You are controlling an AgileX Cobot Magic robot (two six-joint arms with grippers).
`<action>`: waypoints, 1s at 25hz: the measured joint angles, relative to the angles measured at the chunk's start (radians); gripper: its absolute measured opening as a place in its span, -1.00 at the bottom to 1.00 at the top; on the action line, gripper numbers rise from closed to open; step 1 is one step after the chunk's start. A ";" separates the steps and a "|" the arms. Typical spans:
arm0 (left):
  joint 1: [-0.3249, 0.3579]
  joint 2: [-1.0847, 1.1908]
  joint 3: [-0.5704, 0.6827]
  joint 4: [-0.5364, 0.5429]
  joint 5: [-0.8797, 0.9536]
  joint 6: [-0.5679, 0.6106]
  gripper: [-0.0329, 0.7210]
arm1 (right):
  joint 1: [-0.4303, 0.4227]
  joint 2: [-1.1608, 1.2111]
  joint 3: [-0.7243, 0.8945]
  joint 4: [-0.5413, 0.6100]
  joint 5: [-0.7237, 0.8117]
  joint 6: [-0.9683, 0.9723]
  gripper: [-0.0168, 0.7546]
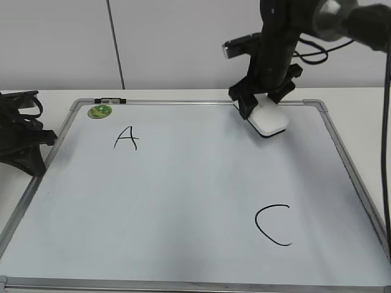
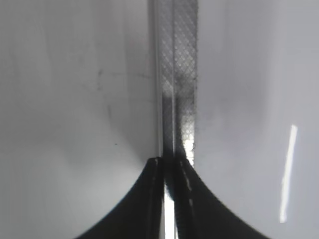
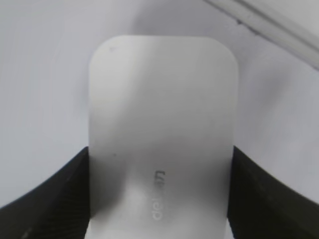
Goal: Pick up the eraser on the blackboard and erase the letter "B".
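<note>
The blackboard (image 1: 183, 201) is a white board with a silver frame and lies flat on the table. My right gripper (image 1: 264, 110) is shut on the white eraser (image 1: 270, 119) at the board's far right corner, with the eraser's dark underside at or just above the surface. In the right wrist view both jaws press the eraser's (image 3: 162, 129) long sides, and my right gripper (image 3: 159, 194) is above the board. No letter "B" shows in any view. My left gripper (image 1: 43, 143) is shut and empty at the board's left edge, over the frame strip (image 2: 177, 74), jaws together (image 2: 172, 162).
A black "A" (image 1: 126, 138) is at the upper left of the board and a black "C" (image 1: 274, 224) at the lower right. A round green magnet (image 1: 99, 112) sits in the far left corner. A small black clip (image 1: 110, 99) is on the top frame.
</note>
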State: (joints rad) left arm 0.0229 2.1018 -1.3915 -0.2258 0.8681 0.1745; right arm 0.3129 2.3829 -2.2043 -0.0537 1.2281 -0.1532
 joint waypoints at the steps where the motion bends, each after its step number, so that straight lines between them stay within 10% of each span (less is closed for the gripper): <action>1: 0.000 0.000 0.000 0.000 0.000 0.000 -0.85 | 0.000 -0.020 -0.002 0.000 0.000 0.000 0.47; 9: 0.000 0.000 0.000 0.000 0.000 0.000 -0.85 | 0.000 -0.179 0.021 0.000 0.005 0.003 0.47; 25: 0.000 0.000 0.000 0.000 -0.004 0.000 -0.83 | -0.083 -0.546 0.593 -0.006 0.004 0.081 0.47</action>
State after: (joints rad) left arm 0.0229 2.1018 -1.3915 -0.2258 0.8641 0.1745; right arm 0.2299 1.8365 -1.6110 -0.0597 1.2319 -0.0723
